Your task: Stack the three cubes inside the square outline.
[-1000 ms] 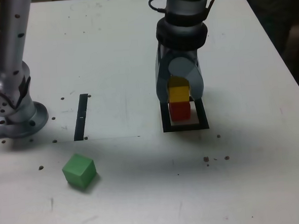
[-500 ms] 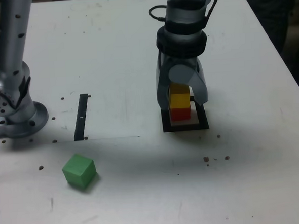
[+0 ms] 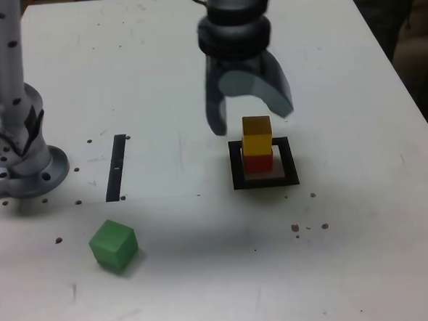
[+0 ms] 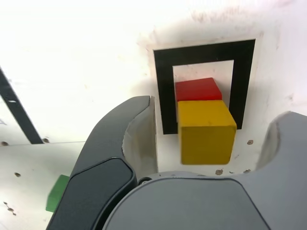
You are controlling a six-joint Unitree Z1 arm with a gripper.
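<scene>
A yellow cube [image 3: 257, 134] [image 4: 206, 130] rests on top of a red cube [image 3: 258, 161] [image 4: 197, 89] inside the black square outline [image 3: 264, 180] [image 4: 164, 91]. My gripper [image 3: 249, 120] hangs open just above and behind the two-cube stack, touching neither cube. In the wrist view the fingers [image 4: 129, 136] stand wide on either side of the yellow cube. A green cube [image 3: 114, 244] [image 4: 57, 193] lies alone on the white table near the front, on the exterior view's left.
A thin black strip [image 3: 117, 167] [image 4: 17, 108] lies on the table between the outline and the arm's grey base [image 3: 17, 154], which stands at the exterior view's left edge. Small dark specks dot the table [image 3: 350, 254].
My gripper opened, let go of the yellow cube and rose up and back from the stack. The yellow cube stays on the red one. The green cube has not moved.
</scene>
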